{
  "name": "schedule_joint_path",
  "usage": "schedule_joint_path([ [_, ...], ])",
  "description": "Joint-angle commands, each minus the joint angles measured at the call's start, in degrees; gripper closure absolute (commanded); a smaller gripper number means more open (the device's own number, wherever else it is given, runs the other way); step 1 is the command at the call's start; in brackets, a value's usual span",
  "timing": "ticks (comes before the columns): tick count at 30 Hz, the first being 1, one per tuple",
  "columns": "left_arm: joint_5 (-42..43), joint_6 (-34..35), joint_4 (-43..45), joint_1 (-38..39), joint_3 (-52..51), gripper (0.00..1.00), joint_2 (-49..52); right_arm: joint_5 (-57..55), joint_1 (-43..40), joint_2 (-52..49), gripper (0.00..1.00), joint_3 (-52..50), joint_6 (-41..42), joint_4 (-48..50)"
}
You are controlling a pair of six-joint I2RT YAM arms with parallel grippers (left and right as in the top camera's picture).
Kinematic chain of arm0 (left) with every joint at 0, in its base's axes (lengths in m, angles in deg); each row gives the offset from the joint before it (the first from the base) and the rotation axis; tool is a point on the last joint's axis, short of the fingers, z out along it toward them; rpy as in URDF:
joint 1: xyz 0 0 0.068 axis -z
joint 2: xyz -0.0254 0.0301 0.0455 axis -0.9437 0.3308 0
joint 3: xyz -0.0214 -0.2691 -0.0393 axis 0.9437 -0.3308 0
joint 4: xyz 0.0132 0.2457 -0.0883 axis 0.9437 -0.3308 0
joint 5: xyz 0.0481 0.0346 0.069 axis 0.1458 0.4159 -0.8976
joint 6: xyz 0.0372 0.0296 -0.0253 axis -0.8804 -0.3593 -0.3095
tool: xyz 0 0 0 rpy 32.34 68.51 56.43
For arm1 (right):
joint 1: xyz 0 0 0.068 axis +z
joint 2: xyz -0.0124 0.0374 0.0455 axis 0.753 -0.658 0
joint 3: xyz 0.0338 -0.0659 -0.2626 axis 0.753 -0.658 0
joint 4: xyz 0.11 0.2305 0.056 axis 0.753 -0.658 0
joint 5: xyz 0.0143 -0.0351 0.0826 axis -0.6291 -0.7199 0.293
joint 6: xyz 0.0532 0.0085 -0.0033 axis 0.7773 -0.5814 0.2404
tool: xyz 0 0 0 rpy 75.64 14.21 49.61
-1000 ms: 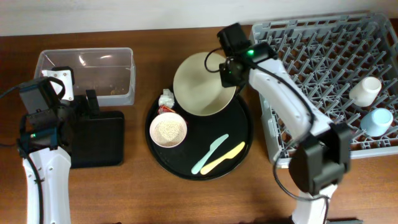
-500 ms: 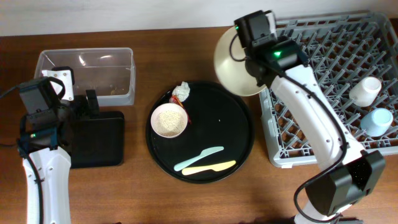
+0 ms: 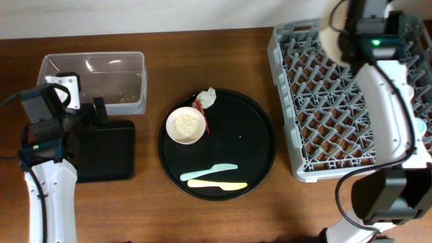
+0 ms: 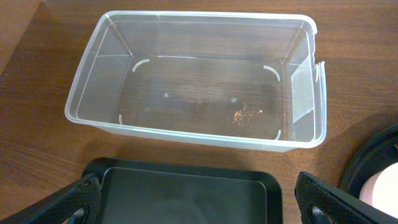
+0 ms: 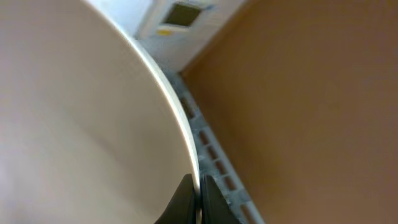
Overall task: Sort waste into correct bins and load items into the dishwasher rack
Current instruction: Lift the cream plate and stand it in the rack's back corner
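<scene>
We find the right pincer clamped together on the rim of the plate, one finger on each face. The plate is clear of the tabletop and sits over a far corner of the rack.

The left pincer stands fully apart and holds nothing. It hangs over the flat tray, just beside the tub.

On the round tray we see:
- the bowl, with grains in it;
- the wad and wrapper, at the bowl's far side;
- the light blue knife and yellow knife, side by side at the near rim.
</scene>
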Motion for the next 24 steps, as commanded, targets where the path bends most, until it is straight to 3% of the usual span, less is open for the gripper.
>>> schedule_joint_path([
  [1,-0.4,0.7,0.1,-0.3,1.3,0.01,0.0,0.4,-4.5,1.5,0.96,1.3,-11.6,4.1],
  [7,-0.4,0.7,0.1,-0.3,1.3,0.01,0.0,2.1,-13.2,-0.8,0.96,1.3,-27.3,11.8],
  [16,-0.3,0.7,0.1,-0.3,1.3,0.01,0.0,3.4,-20.8,-3.8,0.96,1.3,-32.3,16.3],
  [21,-0.4,0.7,0.1,-0.3,1.3,0.01,0.0,2.9,-21.2,-8.6,0.96,1.3,-34.6,24.1],
  [24,-0.3,0.7,0.1,-0.3,1.3,0.01,0.0,0.9,-21.2,-11.6,0.96,1.3,-41.1,31.5],
])
